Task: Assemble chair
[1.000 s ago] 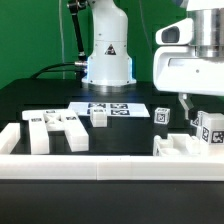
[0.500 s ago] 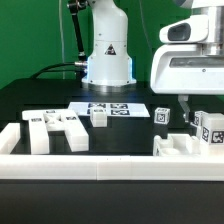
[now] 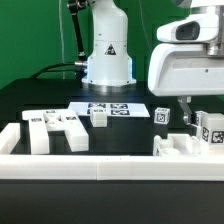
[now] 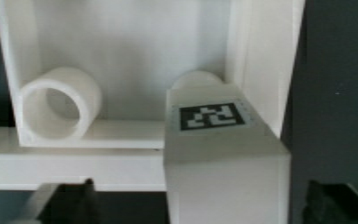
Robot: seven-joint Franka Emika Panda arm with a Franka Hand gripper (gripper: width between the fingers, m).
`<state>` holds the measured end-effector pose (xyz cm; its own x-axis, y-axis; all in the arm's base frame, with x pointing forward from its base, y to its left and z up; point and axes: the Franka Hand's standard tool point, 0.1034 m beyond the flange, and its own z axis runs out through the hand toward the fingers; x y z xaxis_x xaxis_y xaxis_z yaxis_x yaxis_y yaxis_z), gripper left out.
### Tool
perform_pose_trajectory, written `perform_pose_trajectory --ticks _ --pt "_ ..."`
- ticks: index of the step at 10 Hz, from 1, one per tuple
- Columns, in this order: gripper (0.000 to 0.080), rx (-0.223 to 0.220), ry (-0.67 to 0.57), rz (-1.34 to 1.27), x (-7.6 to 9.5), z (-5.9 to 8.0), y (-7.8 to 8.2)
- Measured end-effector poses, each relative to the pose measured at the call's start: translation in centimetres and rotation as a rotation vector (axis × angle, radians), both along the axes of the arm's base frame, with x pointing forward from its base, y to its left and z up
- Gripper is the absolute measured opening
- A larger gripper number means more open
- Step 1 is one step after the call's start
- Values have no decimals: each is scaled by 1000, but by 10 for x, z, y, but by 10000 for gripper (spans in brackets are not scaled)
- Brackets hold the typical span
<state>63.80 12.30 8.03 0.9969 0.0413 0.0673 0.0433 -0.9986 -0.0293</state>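
Wrist view: gripper (image 4: 201,196), jaws wide, hangs directly over the tagged white plastic chair bar, whose long axis crosses the closing line.

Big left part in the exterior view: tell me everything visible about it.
The part is chunky, white, matte and plastic-looking: thick bars joined into one blocky frame, with three black-and-white tags on its upper faces. It lies flat on the black table at the exterior view's left, just behind the white wall. A small block sits close beside it, toward the exterior view's right; contact cannot be told. Nothing grips it.
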Motion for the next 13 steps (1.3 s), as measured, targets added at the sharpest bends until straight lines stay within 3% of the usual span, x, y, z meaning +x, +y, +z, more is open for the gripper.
perform_pose_trajectory --ticks 1,2,3,13 --pt "398 2 1 -30 0 0 0" --pt "398 2 1 -30 0 0 0" --pt "289 4 1 -41 0 0 0" --pt "290 91 49 -1101 -2 -1 1"
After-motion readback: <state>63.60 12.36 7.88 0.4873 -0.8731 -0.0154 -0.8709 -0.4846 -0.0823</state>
